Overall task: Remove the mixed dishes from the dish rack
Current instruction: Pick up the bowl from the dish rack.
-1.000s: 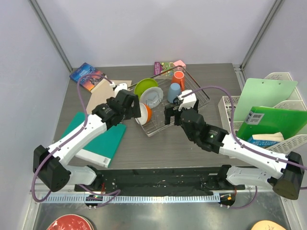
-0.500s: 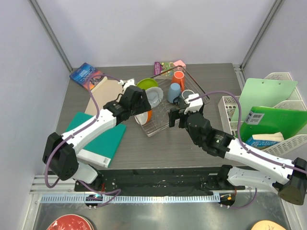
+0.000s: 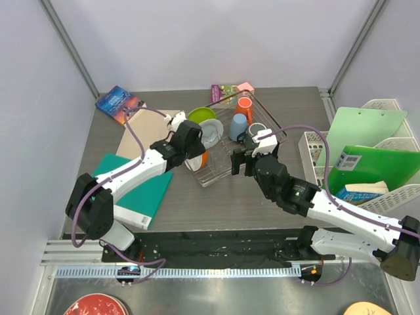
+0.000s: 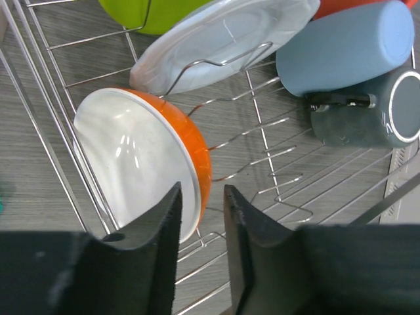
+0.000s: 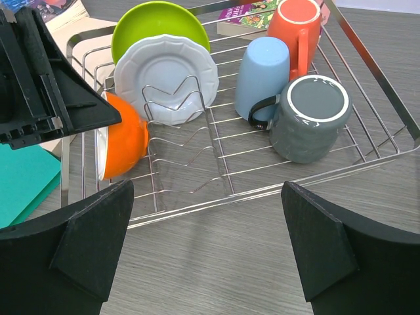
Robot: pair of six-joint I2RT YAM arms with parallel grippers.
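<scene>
The wire dish rack (image 5: 367, 65) holds a lime-green plate (image 5: 157, 23), a pale plate (image 5: 164, 72), a light blue cup (image 5: 262, 75), an orange mug (image 5: 295, 26) and a dark grey mug (image 5: 312, 118). A white bowl with an orange outside (image 4: 131, 157) leans on its edge at the rack's left end. My left gripper (image 4: 202, 190) straddles the bowl's rim. Its jaws are narrow, and a gap shows between the right finger and the orange side. My right gripper (image 5: 207, 190) hovers wide open over the table, just in front of the rack's near edge.
A teal book (image 3: 141, 190) lies left of the rack, with a tan board (image 3: 141, 128) and a blue book (image 3: 118, 102) behind it. More books (image 3: 226, 92) sit behind the rack. White lattice baskets (image 3: 377, 105) with green folders stand at the right.
My left arm has reached in to the bowl and its jaws have narrowed around the rim. The right gripper has barely moved and stays wide open.
</scene>
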